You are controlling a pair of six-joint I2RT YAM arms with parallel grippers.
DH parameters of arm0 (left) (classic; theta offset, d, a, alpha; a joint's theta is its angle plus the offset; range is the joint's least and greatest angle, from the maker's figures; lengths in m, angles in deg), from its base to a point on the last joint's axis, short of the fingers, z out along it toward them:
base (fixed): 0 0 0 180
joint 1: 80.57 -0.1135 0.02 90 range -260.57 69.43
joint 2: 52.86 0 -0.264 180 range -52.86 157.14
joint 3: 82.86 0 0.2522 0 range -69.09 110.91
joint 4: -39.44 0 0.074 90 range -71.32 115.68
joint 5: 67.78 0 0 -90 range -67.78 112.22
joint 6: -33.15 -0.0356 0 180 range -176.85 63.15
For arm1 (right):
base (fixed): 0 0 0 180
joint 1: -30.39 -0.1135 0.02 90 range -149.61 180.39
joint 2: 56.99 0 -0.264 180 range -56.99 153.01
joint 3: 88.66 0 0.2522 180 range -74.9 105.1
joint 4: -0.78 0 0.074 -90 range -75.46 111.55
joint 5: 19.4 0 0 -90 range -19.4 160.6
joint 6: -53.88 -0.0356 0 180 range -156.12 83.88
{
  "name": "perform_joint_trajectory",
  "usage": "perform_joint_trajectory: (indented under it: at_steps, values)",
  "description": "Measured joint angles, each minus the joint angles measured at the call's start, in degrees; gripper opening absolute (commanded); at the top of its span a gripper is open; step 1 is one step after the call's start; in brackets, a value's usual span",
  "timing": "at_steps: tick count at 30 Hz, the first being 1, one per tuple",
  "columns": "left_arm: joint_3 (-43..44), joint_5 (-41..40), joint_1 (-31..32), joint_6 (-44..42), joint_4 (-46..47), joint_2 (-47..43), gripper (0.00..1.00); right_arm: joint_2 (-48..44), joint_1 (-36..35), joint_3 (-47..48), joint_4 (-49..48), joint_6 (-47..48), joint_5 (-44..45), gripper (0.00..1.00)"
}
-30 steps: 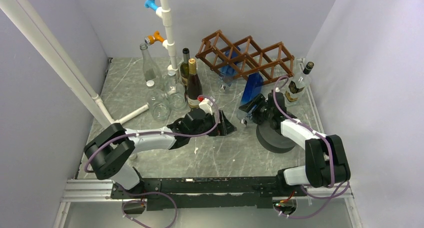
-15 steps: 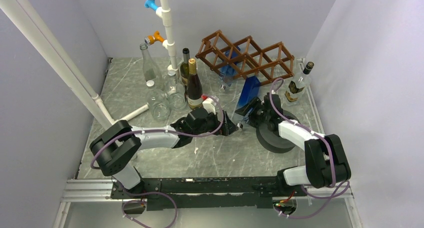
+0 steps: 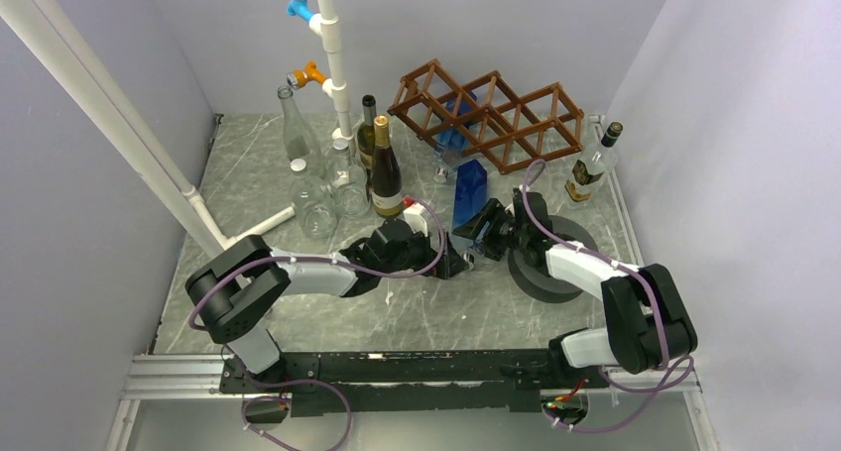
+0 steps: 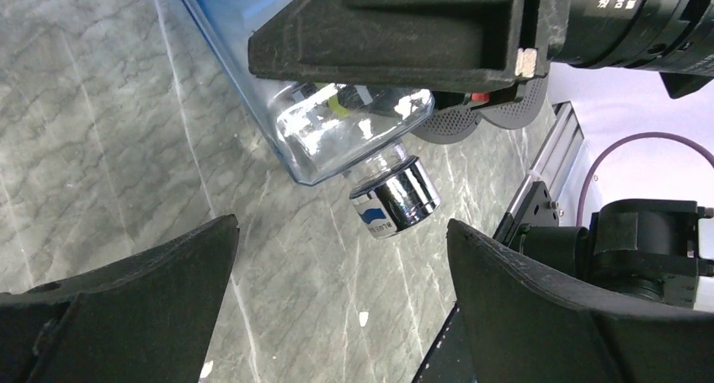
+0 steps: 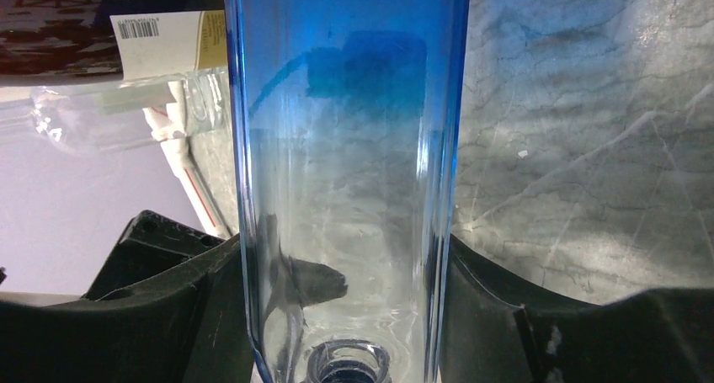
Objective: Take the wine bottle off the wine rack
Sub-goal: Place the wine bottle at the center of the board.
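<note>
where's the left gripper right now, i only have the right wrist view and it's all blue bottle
observer: the left gripper sits right beside the right gripper, at the lower end of the blue bottle.
operator: is it gripping the cap
observer: no, the silver cap hangs between its open fingers, touching neither.
operator: is the bottle out of the rack
observer: yes, it is held in front of the wooden rack; another blue bottle lies in one cell.
</note>
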Motion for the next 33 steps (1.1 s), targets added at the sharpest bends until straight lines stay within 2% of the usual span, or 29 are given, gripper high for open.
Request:
perform_joint_trajectory:
  at_steps: [10, 13, 29, 32, 33]
  values:
    - [-0.28, -0.31, 0.31, 0.66, -1.55, 0.59, 0.88, 0.61, -0.85, -0.63, -2.32, -1.53, 0.42, 0.15]
    - [-0.28, -0.28, 0.44, 0.66, -2.27, 1.03, 0.88, 0.92, -1.03, -0.63, -2.71, -1.46, 0.52, 0.18]
    - [0.81, -0.92, 1.22, -2.01, -1.95, 2.86, 0.91, 2.93, -3.17, -0.63, -4.46, 1.27, 2.49, 0.21]
    - [2.16, -1.14, 1.25, -2.80, -2.78, 3.67, 0.89, 3.08, -3.65, -0.63, -4.66, 1.27, 2.86, 0.23]
    - [3.10, -1.33, 1.25, -2.86, -3.15, 4.28, 0.86, 3.08, -3.74, -0.63, -4.66, 1.27, 2.99, 0.24]
